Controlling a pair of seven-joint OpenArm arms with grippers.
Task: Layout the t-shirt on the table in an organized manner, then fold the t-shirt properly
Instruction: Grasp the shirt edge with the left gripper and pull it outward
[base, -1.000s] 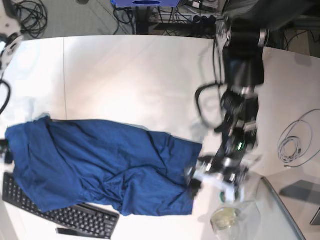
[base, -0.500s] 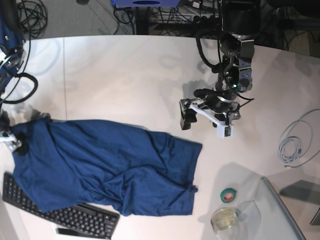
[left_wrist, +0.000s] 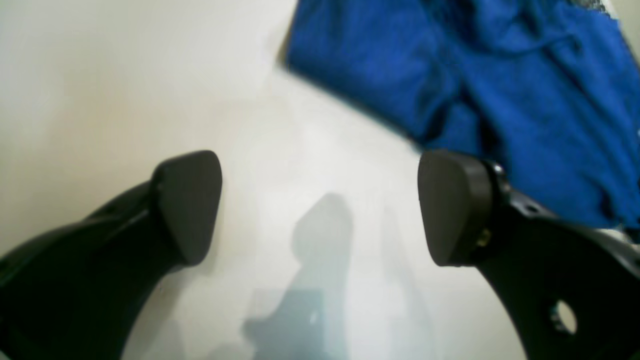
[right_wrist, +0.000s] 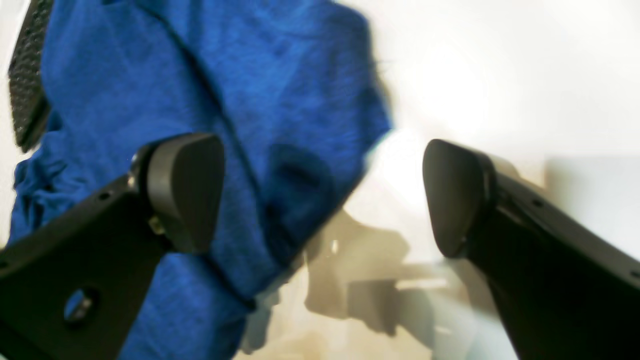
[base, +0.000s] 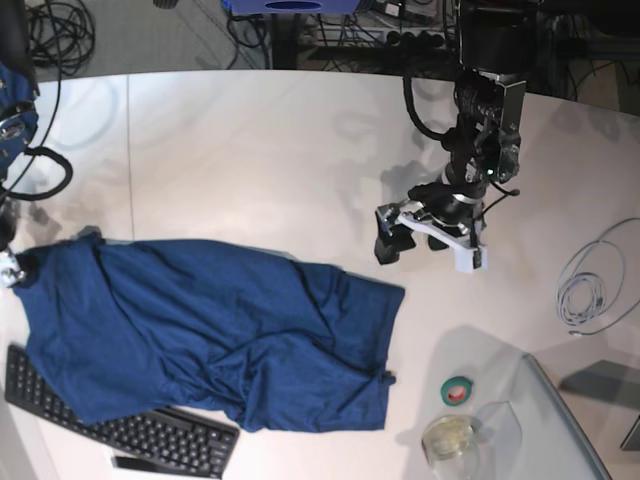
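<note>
A clear glass jar (base: 450, 437) holding something pale yellowish stands near the table's (base: 250, 150) front edge, beside a small green-and-red roll of tape (base: 458, 391). The left tool (base: 428, 245) hangs spread wide above bare tabletop just past the t-shirt's (base: 210, 330) right hem, gripping nothing. The right tool (right_wrist: 322, 195), seen by its own wrist camera, is likewise spread and empty over the shirt's left end by the table's left edge. The blue shirt lies rumpled along the front-left part of the white table, overlapping a black keyboard (base: 140, 435). A coiled white cable (base: 590, 285) rests at the right edge; dark cables crowd the floor behind.
</note>
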